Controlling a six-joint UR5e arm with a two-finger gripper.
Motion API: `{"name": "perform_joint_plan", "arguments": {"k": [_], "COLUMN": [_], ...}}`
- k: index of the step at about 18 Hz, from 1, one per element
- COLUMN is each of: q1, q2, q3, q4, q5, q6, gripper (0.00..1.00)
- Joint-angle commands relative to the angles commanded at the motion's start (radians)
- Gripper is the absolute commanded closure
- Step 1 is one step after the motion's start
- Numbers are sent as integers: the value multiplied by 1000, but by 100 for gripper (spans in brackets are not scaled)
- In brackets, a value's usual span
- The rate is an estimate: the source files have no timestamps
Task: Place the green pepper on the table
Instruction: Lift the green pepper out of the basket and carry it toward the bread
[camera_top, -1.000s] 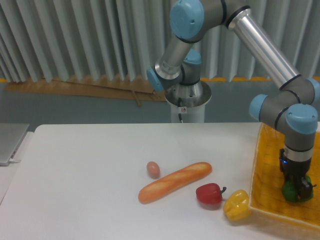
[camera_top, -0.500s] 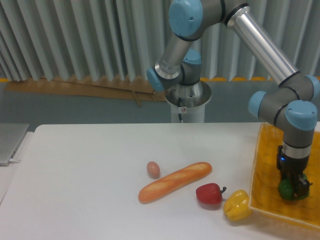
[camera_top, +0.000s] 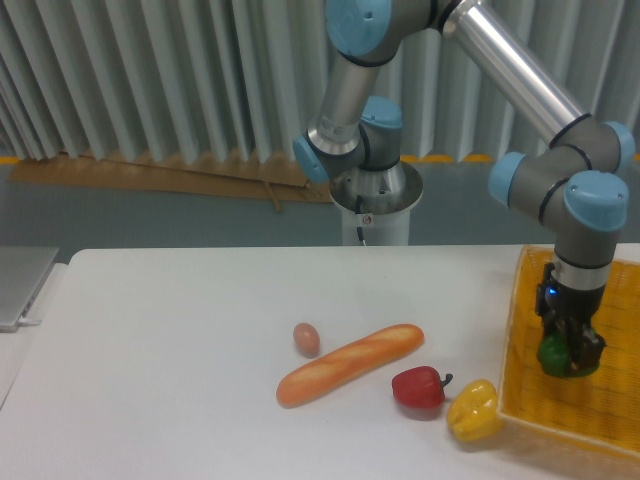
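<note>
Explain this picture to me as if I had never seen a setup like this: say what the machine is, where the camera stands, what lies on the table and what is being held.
The machine is a robot arm made of silver tubes and blue joints, bolted behind a white table. One fixed camera faces the table from the front. At the arm's tip is a two-finger gripper, closed on a green pepper over a yellow woven basket at the right. On the table lie an egg, a long bread loaf, a red pepper and a yellow pepper, which sits against the basket's edge.
</note>
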Motion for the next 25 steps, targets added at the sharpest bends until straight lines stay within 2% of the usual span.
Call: {"name": "perform_joint_plan", "arguments": {"k": [9, 14, 17, 20, 25], "q1": [-14, -80, -132, -213, -290], "q2": [98, 149, 161, 155, 151], "q3": [-5, -8, -8, -2, 6], "q4": [-155, -242, -261, -252, -250], "q5": [-29, -2, 1, 26, 31], "q6": [-77, -163, -242, -395, -489], "gripper": [34, 34, 34, 34, 34]}}
